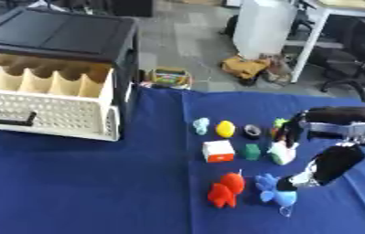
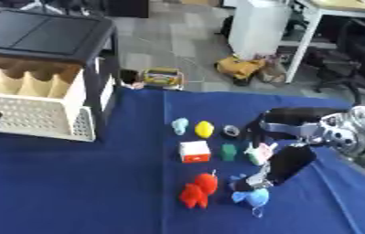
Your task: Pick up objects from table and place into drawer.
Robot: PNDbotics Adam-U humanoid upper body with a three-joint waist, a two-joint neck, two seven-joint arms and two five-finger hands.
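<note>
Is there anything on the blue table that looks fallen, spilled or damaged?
Nothing stands out. The small toys lie grouped on the blue cloth, the drawer is pulled open, and the right hand is over the blue toy.

The drawer [image 1: 49,107] ran off the left edge. At centre right, the right robot hand [image 1: 329,164] covered part of the blue toy [image 1: 275,189] and a green thing [image 1: 279,123]; its fingers were too blurred to read.
</note>
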